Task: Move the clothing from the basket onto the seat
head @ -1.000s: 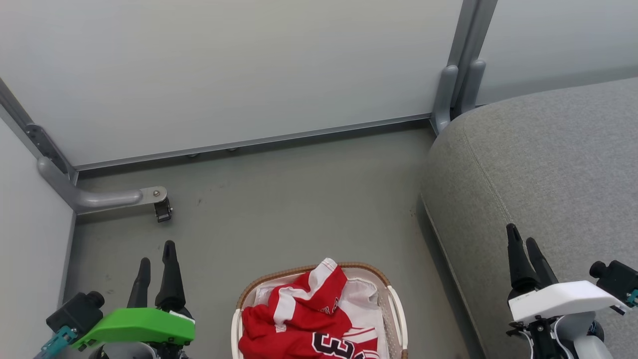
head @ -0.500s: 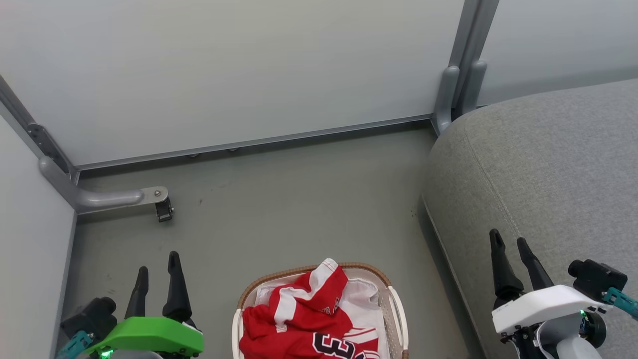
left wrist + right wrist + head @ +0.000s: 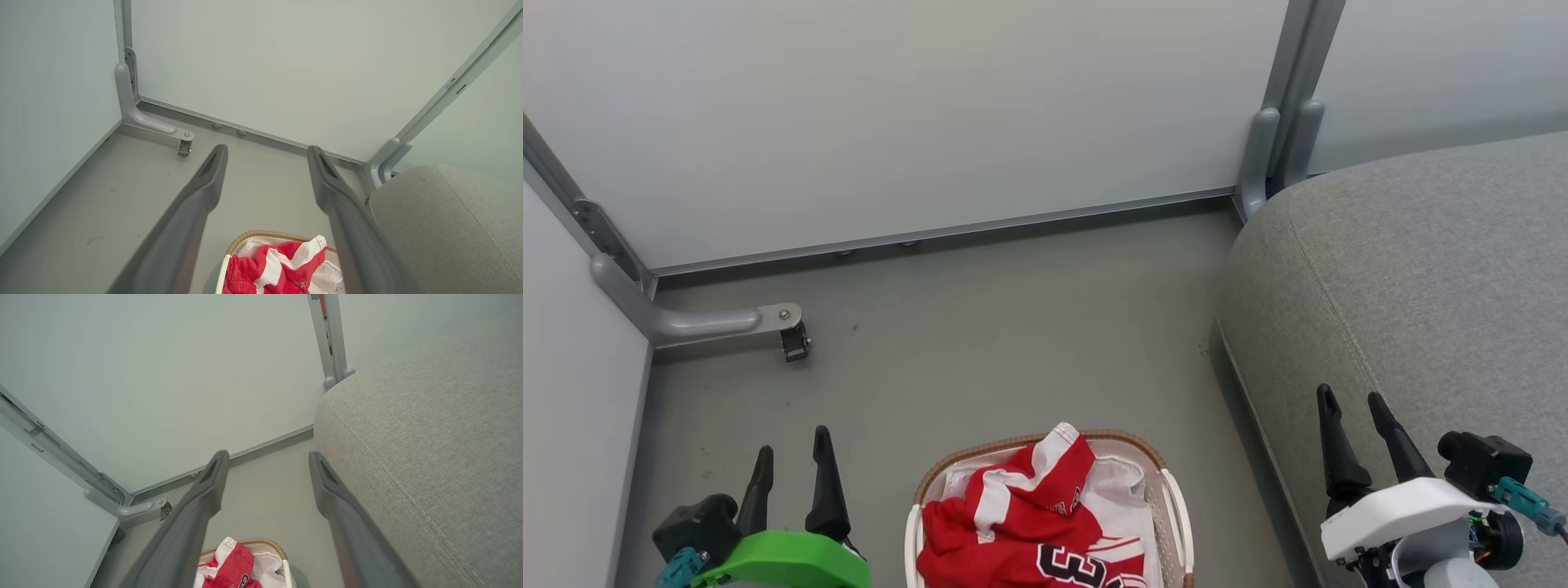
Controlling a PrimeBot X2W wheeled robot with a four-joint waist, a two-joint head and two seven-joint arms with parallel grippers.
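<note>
The red clothing (image 3: 1013, 527) is all bunched up inside the basket (image 3: 1178, 510). The left gripper (image 3: 793, 441) hangs left of the basket and the right gripper (image 3: 1352, 394) hangs right of it, by the seat (image 3: 1421, 269). Both have their jaws spread wide, holding nothing.

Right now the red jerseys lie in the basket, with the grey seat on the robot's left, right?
No. The red jerseys lie in the basket, but the grey seat is on the robot's right; the head view shows it.
</note>
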